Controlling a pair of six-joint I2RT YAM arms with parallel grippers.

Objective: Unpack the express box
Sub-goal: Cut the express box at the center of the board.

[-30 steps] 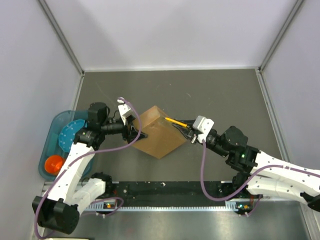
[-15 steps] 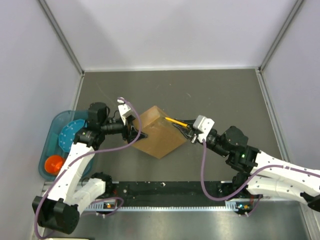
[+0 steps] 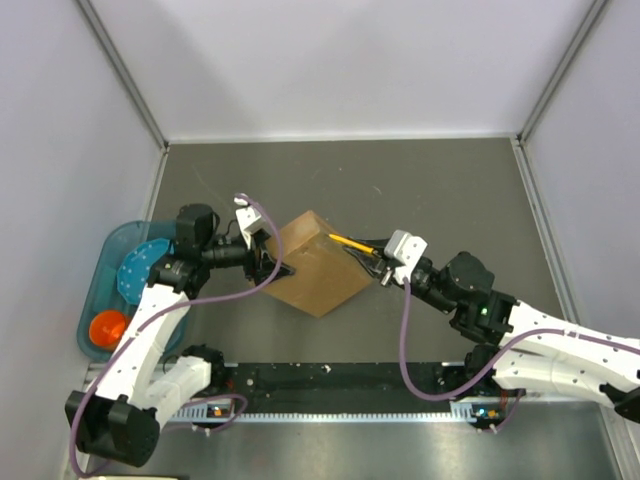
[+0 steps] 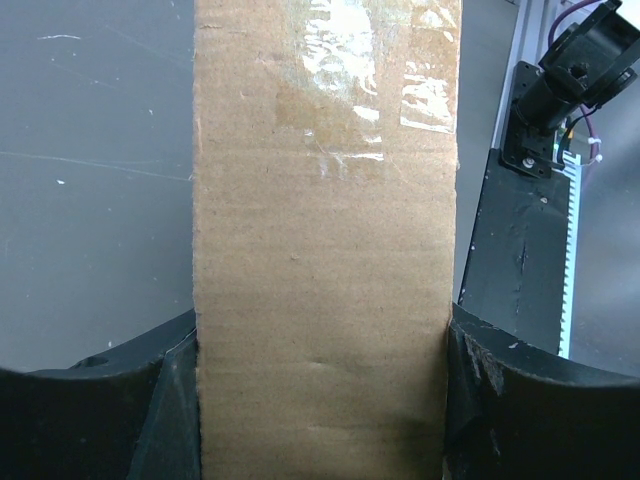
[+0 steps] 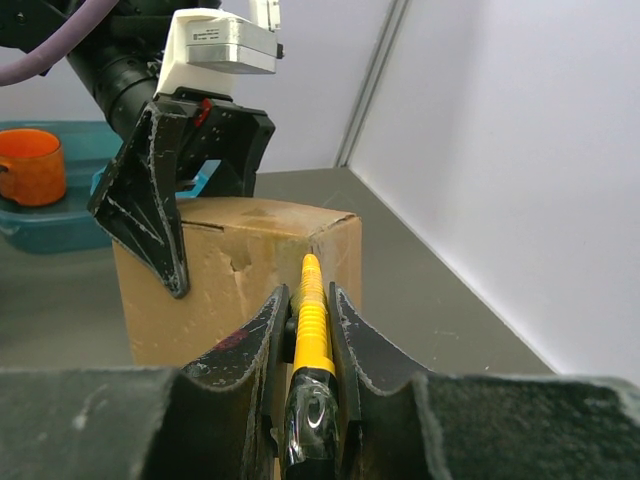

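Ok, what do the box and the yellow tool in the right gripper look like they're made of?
The express box looks like plain brown cardboard: matte, fibrous surface with faint dents. A strip of tape on it seems to be clear glossy plastic, judging by the glare. The utility knife has a yellow ribbed body, probably plastic, smooth and slightly shiny.

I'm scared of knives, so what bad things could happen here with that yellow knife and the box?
The right tool holds the yellow knife with its tip at the top edge of the express box; it might slip off the cardboard or dig in too deep. The left tool clamps the box at one end only, so a hard push could twist or tip it.
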